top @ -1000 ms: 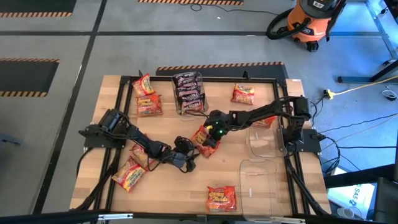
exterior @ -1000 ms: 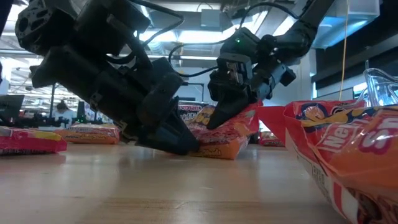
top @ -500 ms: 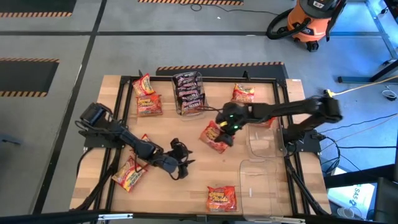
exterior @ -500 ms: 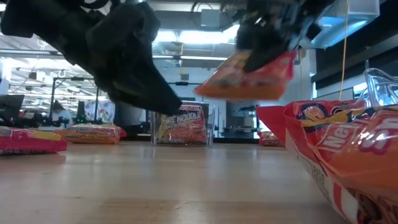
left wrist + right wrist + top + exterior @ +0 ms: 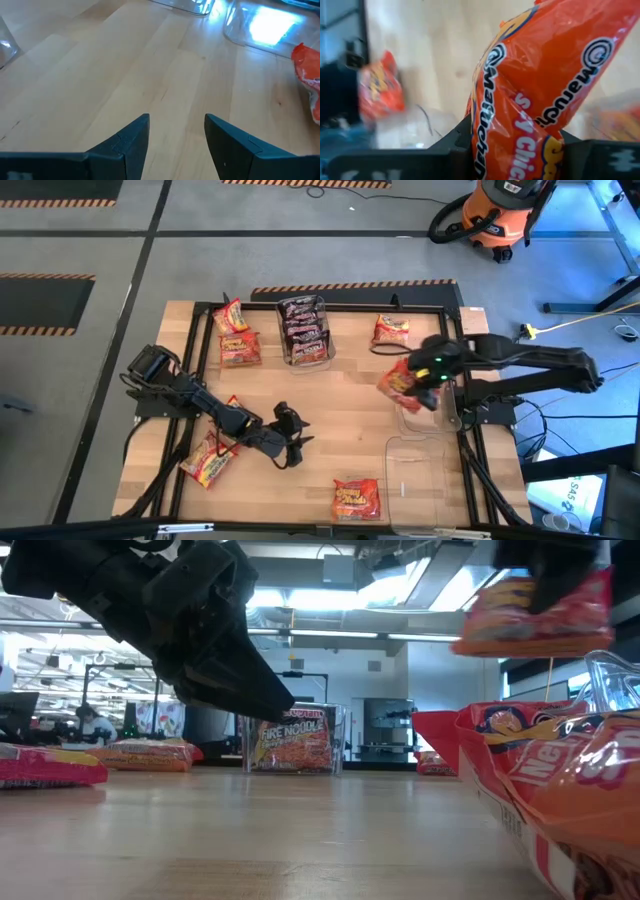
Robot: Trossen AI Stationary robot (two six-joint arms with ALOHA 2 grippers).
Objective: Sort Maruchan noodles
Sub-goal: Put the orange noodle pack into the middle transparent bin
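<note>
Beside the clear bins (image 5: 420,442) at the table's right edge, the right arm has swung across from the middle of the table in the last second, and its right gripper (image 5: 412,380) now hangs over the rim of the nearer bin with its fingers clamped on a red-orange packet (image 5: 400,385) lifted clear of the wood. Judging by that travel, this packet is about to be dropped into the bin, so one sort is nearly done. The left gripper (image 5: 287,442), well left of the bins, has risen off the boards and waits with fingers apart and empty. The wooden table (image 5: 330,430) carries a third bin (image 5: 304,330) of dark packets (image 5: 303,320) far from the right-hand bins, and loose packets (image 5: 357,498) lie scattered, most toward the left side. Beyond the table is grey floor with striped tape and an orange vacuum (image 5: 490,215).
</note>
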